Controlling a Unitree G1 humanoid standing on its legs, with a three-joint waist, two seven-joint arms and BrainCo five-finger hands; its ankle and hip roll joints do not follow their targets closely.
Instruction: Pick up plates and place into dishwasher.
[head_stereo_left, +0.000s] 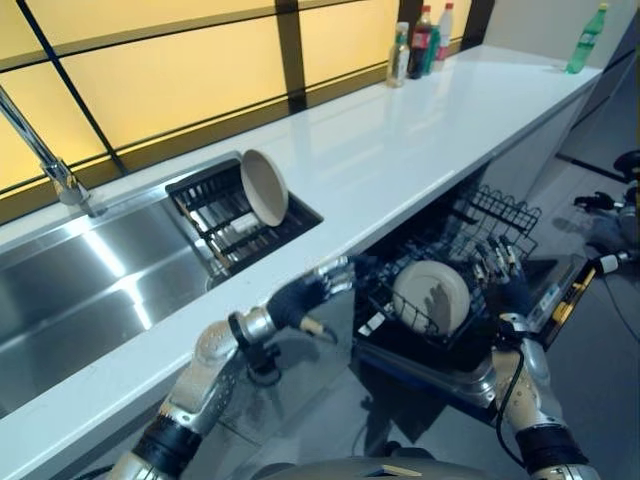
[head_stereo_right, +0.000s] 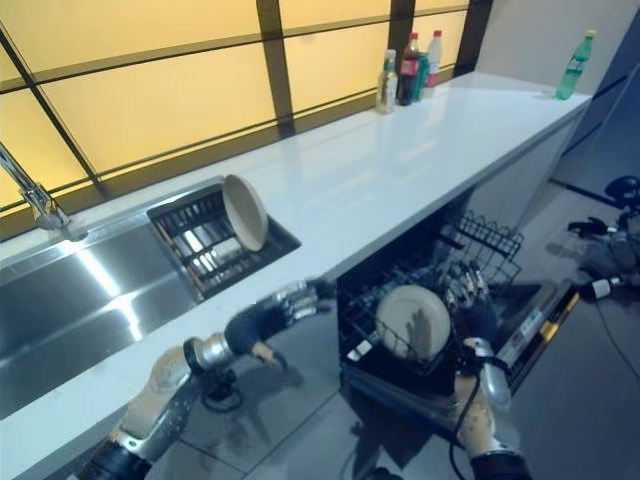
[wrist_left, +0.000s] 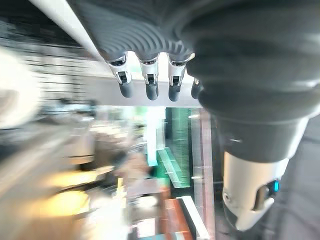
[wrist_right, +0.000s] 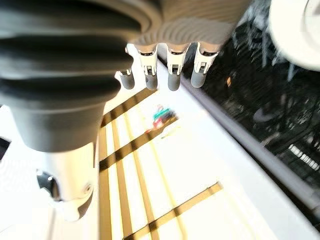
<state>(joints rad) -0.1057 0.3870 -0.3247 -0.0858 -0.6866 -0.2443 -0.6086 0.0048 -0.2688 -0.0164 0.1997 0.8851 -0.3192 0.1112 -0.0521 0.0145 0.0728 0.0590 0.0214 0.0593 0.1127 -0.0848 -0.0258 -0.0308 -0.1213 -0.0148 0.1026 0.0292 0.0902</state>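
A long white bench (head_stereo_left: 400, 150) runs under a row of amber window panels, with a stainless sink (head_stereo_left: 90, 290) set into its left end and a tap (head_stereo_left: 45, 155) rising at the sink's back edge. In the right part of the sink sits a dark dish rack (head_stereo_left: 235, 215), and a cream plate (head_stereo_left: 265, 187) stands on edge in it, leaning against the rack's back side.

Below the bench's front edge the dishwasher (head_stereo_left: 540, 290) is open and its black wire rack (head_stereo_left: 450, 290) is pulled out. A second cream plate (head_stereo_left: 432, 297) stands nearly upright among the tines at the front of that rack.

The left hand (head_stereo_left: 310, 293) hangs in front of the bench's front edge, between the sink and the pulled-out rack, its fingers (wrist_left: 147, 85) stretched out towards the rack's left side and holding nothing. The right hand (head_stereo_left: 505, 275) is raised at the right side of the rack, just beside the plate in it, its fingers (wrist_right: 172, 75) straight and spread, also empty.

At the far right end of the bench, against the window, stands a cluster of bottles (head_stereo_left: 420, 45). A green bottle (head_stereo_left: 586, 40) stands alone near the far right corner.
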